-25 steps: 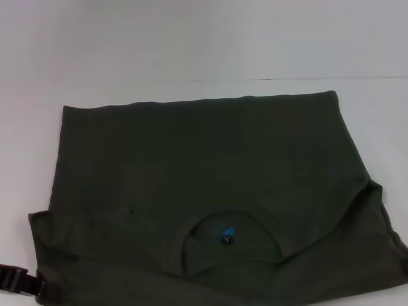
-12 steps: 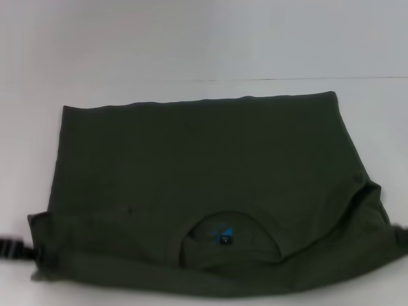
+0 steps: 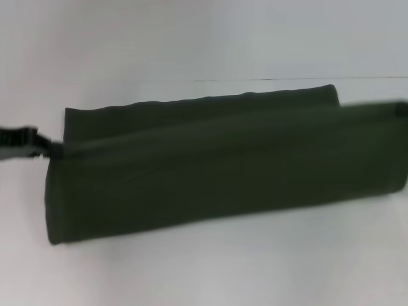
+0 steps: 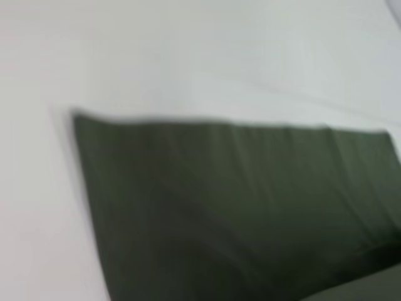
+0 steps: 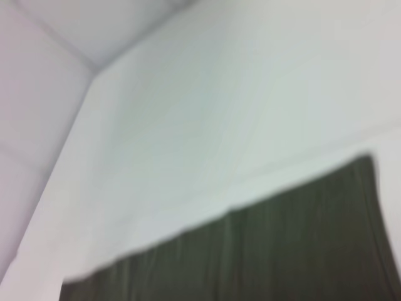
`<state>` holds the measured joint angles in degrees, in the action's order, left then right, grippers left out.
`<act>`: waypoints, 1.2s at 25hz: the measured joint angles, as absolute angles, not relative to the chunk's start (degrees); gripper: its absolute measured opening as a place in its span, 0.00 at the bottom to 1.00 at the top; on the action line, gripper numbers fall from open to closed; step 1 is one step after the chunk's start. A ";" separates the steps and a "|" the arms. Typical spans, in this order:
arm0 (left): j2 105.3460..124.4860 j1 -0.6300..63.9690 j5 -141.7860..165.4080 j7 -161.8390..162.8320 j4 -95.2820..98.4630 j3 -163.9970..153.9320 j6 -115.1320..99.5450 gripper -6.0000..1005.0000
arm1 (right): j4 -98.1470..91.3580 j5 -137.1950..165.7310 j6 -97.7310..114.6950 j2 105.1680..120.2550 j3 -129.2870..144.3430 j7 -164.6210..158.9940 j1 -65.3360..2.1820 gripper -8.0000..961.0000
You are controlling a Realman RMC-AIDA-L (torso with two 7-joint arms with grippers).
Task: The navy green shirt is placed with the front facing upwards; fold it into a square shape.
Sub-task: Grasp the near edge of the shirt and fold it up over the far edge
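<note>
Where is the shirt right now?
In the head view the shirt lies across the middle of the white table, its near edge lifted and carried over toward the far hem, left gripper at its left end.

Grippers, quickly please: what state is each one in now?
Left gripper: closed on the shirt, at its left corner.
Right gripper: barely visible at the shirt's right corner; state cannot be told.

Head view: table (image 3: pixel 191 268) seen from above, forward-down, at mid range. Wrist views: set close, low, oblique. The shirt's (image 3: pixel 210 172) far edge is shared, toward 12 o'clock.
</note>
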<state>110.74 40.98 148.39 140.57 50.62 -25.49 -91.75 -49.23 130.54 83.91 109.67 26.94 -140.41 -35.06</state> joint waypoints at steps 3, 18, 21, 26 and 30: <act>110.85 42.72 148.40 143.44 49.19 -29.15 -84.54 0.05 | -48.52 130.16 75.62 111.28 27.97 -139.47 -37.37 0.05; 114.88 44.00 148.47 145.07 47.84 -38.38 -62.74 0.05 | -40.08 131.53 47.94 115.02 37.90 -138.42 -41.01 0.05; 115.00 44.13 148.47 145.27 47.39 -38.39 -61.45 0.05 | -39.39 131.57 44.22 114.92 41.07 -138.87 -41.72 0.05; 115.31 44.69 148.47 145.29 45.91 -38.41 -59.73 0.05 | -38.07 131.61 40.37 115.13 44.38 -139.21 -43.55 0.05; 115.65 44.76 148.27 145.30 45.94 -38.30 -58.63 0.05 | -36.15 131.64 38.56 115.15 45.28 -139.12 -45.09 0.05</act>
<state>115.65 44.76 148.27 145.30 45.94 -38.30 -58.63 -36.15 131.64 38.56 115.15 45.28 -139.12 -45.09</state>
